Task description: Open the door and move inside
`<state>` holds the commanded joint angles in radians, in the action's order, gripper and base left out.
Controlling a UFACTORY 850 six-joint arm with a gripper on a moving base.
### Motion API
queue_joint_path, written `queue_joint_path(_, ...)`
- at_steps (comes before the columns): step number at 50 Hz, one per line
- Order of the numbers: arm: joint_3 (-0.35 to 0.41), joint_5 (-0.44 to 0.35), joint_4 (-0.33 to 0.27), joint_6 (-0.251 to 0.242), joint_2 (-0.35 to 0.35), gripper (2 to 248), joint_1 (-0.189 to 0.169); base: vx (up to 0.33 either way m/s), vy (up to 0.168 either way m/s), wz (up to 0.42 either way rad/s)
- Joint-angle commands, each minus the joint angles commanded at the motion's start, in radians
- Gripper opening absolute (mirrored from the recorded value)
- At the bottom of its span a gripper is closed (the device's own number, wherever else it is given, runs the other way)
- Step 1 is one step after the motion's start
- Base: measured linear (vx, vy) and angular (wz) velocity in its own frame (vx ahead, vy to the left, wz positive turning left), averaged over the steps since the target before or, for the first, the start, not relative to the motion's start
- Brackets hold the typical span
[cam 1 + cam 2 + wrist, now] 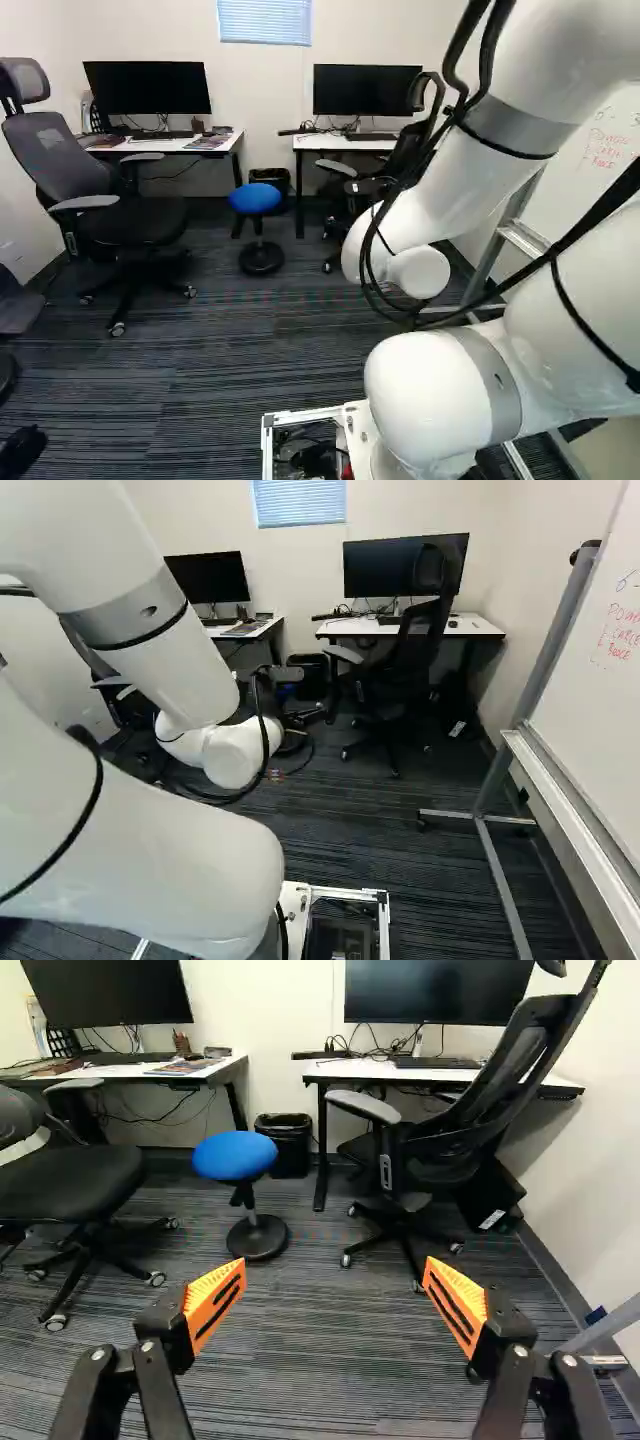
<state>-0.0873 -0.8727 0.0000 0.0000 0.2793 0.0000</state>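
Note:
No door shows in any view. In the right base view the gripper (298, 720) is mostly hidden past the white wrist; only small dark parts of it show. The wrist view has the gripper (332, 1295) with its two orange-padded fingers wide apart, open, nothing between them but carpet lying farther off. It faces a room with desks and chairs and touches nothing. In the left base view the arm hides it.
A blue stool (236, 1156) stands ahead, with a black office chair (430, 1150) before the right desk (350, 628). Another office chair (110, 200) stands at the left. A whiteboard (590, 710) on a wheeled metal frame (505, 880) flanks the right side. A bin (284, 1145) stands between the desks.

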Motion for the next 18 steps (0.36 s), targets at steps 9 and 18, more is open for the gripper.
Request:
queue_joint_path(9,0.000,0.000,0.000,0.000,0.000,247,0.000,0.000,0.000,0.000)
queue_joint_path(18,0.000,0.000,0.000,0.000,0.000,247,0.000,0.000,0.000,0.000)
